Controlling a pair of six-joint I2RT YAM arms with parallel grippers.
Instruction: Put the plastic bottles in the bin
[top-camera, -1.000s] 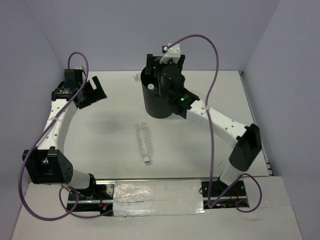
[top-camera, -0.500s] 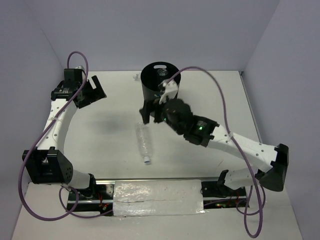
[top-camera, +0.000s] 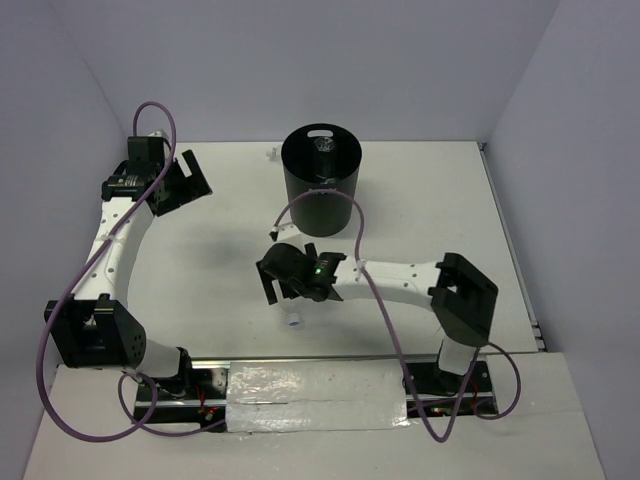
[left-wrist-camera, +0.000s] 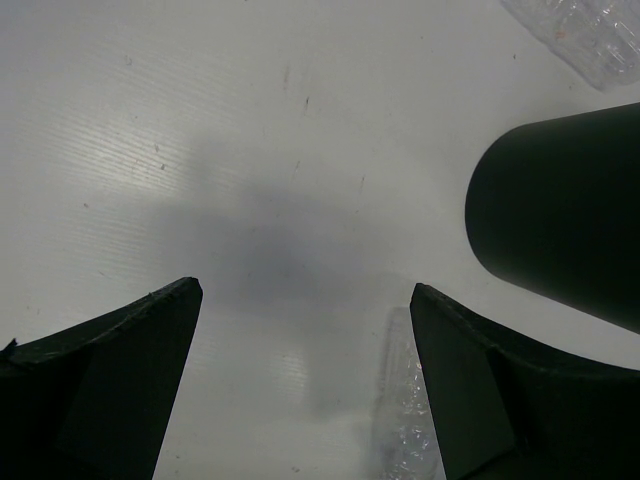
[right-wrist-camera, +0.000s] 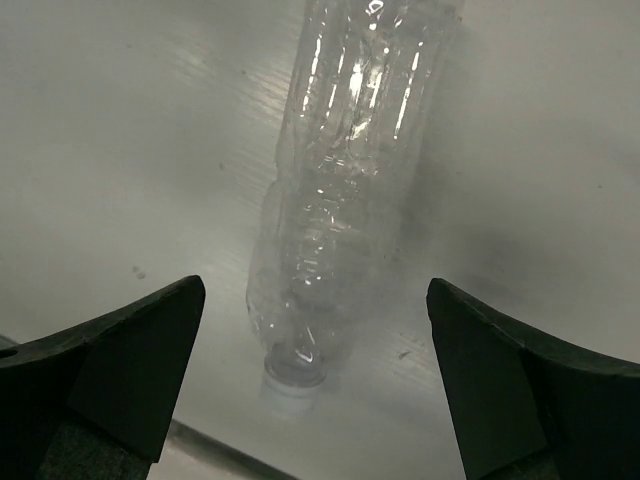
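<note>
White matte table (top-camera: 200, 290), faintly ribbed. Clear plastic bottle (right-wrist-camera: 340, 200), ridged and thin-walled, lying flat near centre, cap toward near edge; framed by right end effector (right-wrist-camera: 315, 300), fingers spread wide, apart from it. Black tapered round bin (top-camera: 320, 190) upright just beyond. Left end effector (left-wrist-camera: 305, 290) wide, empty, far left.

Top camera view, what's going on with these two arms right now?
The right claw hovers open over a clear plastic bottle lying on the table, its cap toward the arm bases; the jaws stand either side of it without touching. The black bin stands just beyond, with a clear object inside, likely another bottle. The left claw is open and empty, off at the far left.
</note>
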